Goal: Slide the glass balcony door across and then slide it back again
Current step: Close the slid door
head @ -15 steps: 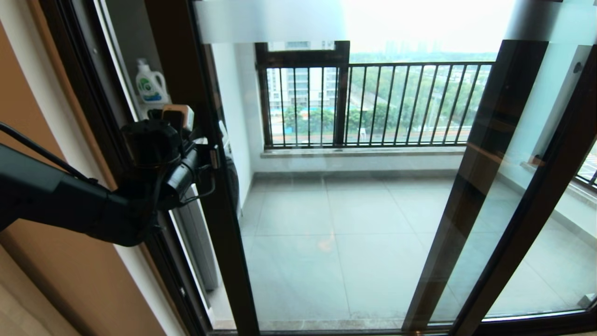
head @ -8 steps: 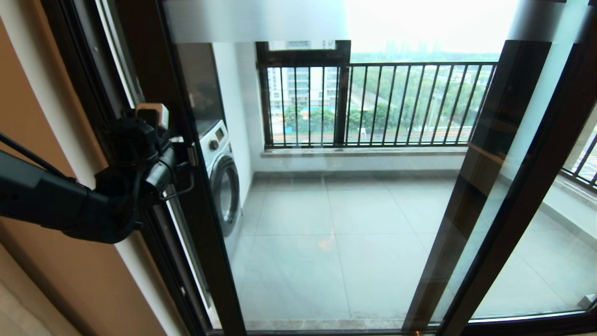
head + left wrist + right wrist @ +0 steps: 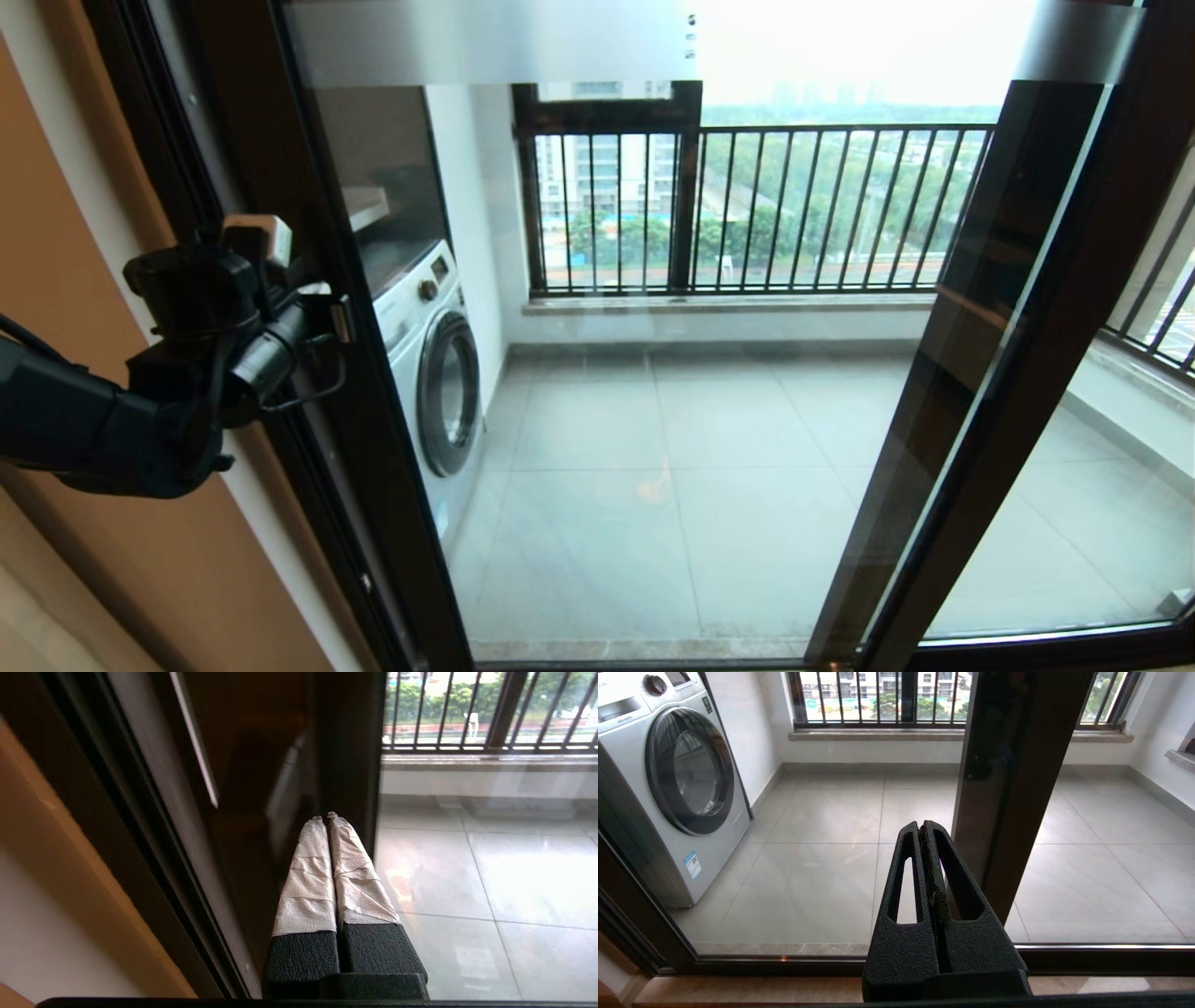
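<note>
The glass balcony door fills the head view, with a frosted strip along its top. Its dark left stile stands close to the doorway's left jamb. My left gripper is shut, and its white-taped fingertips press against that stile. The door's black bar handle does not show clearly. My right gripper is shut on nothing. It hangs low before the glass, beside another dark stile, and is out of the head view.
A white washing machine stands on the balcony behind the glass, at the left. A dark railing closes the far side of the tiled floor. An orange-brown wall borders the doorway on the left.
The door has slid left, and my left gripper has moved left with its stile. The opening at the left has narrowed. The washing machine now shows through the glass.
</note>
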Controlling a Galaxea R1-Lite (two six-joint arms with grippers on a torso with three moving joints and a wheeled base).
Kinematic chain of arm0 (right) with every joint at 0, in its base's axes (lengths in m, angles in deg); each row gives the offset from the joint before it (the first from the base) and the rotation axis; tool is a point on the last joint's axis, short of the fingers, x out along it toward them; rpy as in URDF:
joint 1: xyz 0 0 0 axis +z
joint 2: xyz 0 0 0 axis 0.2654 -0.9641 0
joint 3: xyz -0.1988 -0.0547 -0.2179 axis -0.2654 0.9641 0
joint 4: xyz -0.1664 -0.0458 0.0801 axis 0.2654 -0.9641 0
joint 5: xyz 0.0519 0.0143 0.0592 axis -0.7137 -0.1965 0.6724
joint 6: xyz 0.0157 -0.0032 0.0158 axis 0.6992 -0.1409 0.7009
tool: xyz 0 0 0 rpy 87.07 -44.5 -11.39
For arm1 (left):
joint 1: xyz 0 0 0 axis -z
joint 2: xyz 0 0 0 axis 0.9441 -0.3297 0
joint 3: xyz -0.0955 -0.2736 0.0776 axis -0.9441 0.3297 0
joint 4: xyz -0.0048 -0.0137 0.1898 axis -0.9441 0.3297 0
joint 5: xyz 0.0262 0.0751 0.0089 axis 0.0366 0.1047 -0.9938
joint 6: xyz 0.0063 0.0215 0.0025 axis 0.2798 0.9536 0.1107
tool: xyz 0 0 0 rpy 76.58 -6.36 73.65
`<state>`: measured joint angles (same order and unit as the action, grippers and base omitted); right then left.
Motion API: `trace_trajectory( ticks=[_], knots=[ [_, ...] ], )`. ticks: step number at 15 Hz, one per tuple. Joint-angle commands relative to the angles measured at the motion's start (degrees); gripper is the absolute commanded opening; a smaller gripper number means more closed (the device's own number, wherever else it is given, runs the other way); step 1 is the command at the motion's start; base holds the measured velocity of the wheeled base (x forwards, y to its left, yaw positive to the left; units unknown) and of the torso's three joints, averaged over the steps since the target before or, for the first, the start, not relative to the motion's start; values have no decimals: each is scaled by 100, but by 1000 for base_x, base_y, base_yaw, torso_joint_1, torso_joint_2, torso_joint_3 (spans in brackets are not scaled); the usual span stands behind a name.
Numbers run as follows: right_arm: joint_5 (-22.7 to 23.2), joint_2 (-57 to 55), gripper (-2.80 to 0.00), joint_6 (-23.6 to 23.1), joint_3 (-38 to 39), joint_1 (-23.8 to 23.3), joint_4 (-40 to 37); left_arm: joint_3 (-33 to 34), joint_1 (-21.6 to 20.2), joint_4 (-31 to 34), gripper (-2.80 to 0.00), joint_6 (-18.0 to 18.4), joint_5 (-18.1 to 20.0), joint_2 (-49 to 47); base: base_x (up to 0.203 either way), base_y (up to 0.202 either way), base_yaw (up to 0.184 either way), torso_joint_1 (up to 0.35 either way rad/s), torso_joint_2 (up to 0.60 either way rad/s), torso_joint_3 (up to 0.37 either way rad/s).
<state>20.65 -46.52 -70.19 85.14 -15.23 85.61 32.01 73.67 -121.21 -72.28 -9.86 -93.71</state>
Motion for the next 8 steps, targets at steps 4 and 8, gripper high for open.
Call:
trace_trajectory(
  ticks=[4, 8],
  knots=[
    [3, -7, -280, -3, 70, 2, 4, -337, -520, -36, -280, 12, 138, -374, 0, 0, 0, 0, 0, 0],
    [3, -7, -280, -3, 70, 2, 4, -342, -691, -36, -280, 4, 241, -376, 0, 0, 0, 0, 0, 0]
  ],
)
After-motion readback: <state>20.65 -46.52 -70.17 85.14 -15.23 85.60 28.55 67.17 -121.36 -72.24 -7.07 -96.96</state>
